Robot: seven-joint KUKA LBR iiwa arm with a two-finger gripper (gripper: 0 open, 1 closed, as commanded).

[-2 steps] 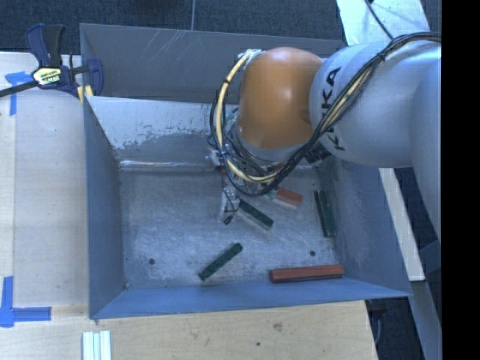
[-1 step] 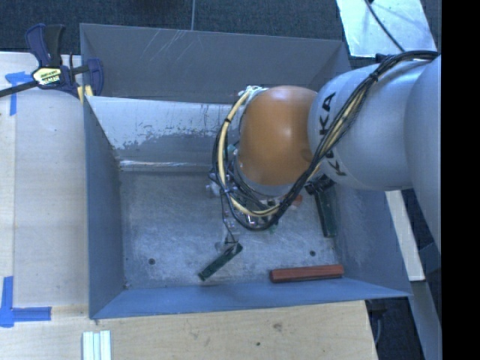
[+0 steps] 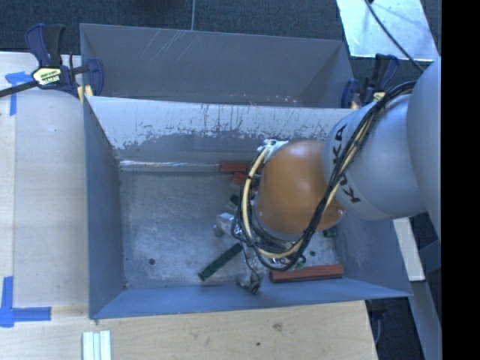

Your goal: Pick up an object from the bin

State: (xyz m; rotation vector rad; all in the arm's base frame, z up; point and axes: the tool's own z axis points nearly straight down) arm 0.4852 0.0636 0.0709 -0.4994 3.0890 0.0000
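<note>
Arm (image 3: 390, 163) in from the right, bent down over the grey metal bin (image 3: 105, 201). Rounded orange cover (image 3: 292, 190) on the wrist hangs over the floor right of centre, looped round with yellow and black cables (image 3: 251, 201).

Gripper (image 3: 253, 276) shows just below the cover, low at the front of the bin and close to the front wall. Most of it is hidden under the cover and cables. Cannot tell whether it is spread or pressed together, nor whether anything is pinched in it.

Nearest things on the floor:
- Dark slim stick (image 3: 220, 263), lying flat and slanting from front-left up toward the gripper. Its upper end is just beside the cable loops.
- Reddish-brown flat bar (image 3: 306, 274), lying along the front wall just right of the gripper. Its left end is near or touching the gripper; cannot tell which.
- Small pale silvery lump (image 3: 224, 222), just left of the cover, behind the stick's upper end and apart from it.
- Second reddish-brown strip (image 3: 234, 169), at the back of the floor against the foot of the rear wall. Its right end is hidden behind the cover.
</note>
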